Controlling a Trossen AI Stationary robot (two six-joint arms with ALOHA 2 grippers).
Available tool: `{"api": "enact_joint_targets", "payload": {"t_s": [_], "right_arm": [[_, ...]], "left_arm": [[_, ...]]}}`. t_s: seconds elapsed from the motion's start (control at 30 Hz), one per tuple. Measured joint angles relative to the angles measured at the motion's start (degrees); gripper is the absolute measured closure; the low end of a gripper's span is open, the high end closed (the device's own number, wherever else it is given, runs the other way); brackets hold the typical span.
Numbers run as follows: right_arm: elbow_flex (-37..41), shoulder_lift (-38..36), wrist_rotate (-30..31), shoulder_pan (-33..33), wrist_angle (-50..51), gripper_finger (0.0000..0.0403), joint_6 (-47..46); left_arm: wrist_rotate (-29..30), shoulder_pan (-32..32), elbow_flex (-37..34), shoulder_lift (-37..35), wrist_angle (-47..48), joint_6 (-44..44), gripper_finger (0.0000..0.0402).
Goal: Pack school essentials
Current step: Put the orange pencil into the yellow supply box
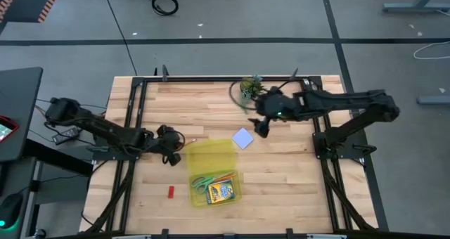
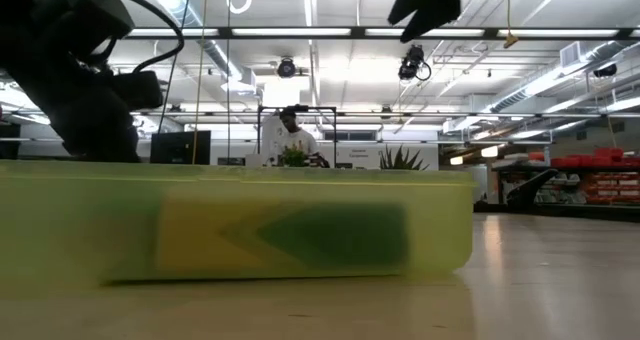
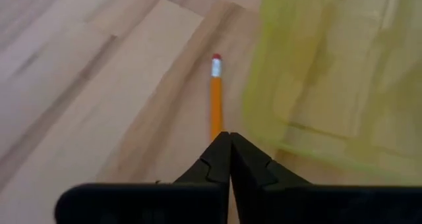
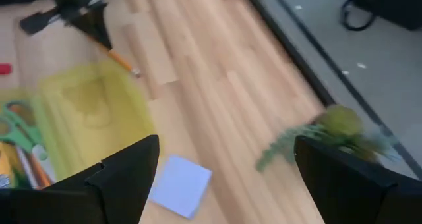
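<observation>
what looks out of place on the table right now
The potted plant at the far edge is no school item. The red block lies alone on the wood, outside the yellow case. The left tool is close to a pencil beside the case.

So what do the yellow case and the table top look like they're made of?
Yellow case: probably thin plastic with a smooth finish; it is translucent, and its contents show through it in the low view. Table top: looks like wood, pale jointed strips with visible grain and a matte to satin surface.
</observation>
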State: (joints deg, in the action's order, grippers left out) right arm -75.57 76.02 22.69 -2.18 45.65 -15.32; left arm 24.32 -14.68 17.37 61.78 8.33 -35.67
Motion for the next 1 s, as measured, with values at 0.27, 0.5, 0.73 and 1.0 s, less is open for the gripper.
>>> {"api": "enact_joint_targets", "payload": {"t_s": [0.27, 0.5, 0.73, 1.0], "right_arm": [[0.0, 7.29, -7.73, 2.57, -9.77, 0.0044, 4.47], [0.0, 12.72, -12.3, 5.07, -18.15, 0.0044, 6.64], [0.0, 19.62, -16.64, 7.39, -25.96, 0.0044, 8.49], [0.0, 24.66, -23.92, 10.38, -32.19, 0.0044, 12.46]], "left_arm": [[-6.01, 0.0, 0.02, -1.58, 3.38, -4.13, 0.0325], [-10.07, 0.0, 0.02, -1.58, 3.31, -5.69, 0.0297], [-11.32, 0.03, 0.02, -1.58, 3.17, -5.39, 0.0296], [-14.38, 0.13, 0.02, -1.58, 2.55, -11.75, 0.0296]]}}
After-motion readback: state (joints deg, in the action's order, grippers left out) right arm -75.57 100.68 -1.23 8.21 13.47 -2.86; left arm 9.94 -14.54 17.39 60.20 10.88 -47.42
